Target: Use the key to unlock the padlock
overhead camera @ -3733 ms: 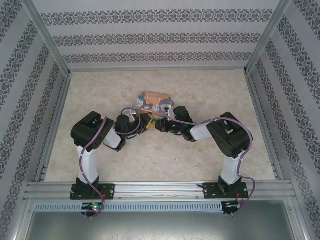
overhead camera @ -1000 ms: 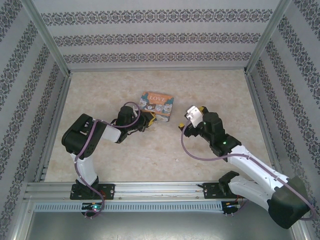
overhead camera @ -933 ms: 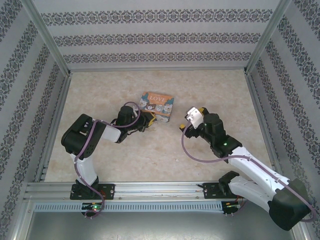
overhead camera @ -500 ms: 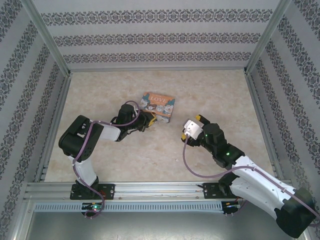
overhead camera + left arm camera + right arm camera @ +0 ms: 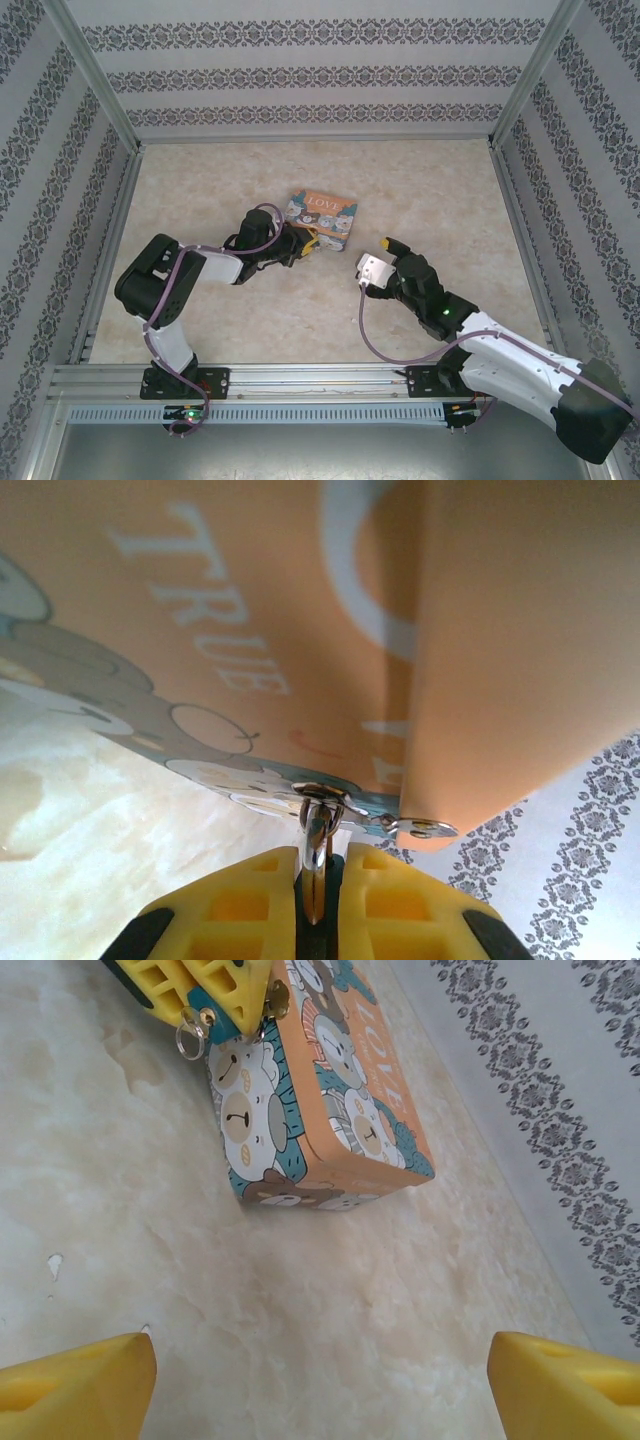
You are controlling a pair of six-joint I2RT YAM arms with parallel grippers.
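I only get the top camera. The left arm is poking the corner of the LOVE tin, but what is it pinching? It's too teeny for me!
Observer: The left wrist camera shows the left gripper with jaws shut on the padlock, its silvery shackle hooked through the latch of the tin.
Operator: Is anything dangling from it?
Observer: Yes. In the right wrist camera a small metal ring hangs beside the padlock's teal body.
Operator: What about the other arm's jaws?
Observer: The right gripper is wide open, nothing between its jaws, back from the tin.
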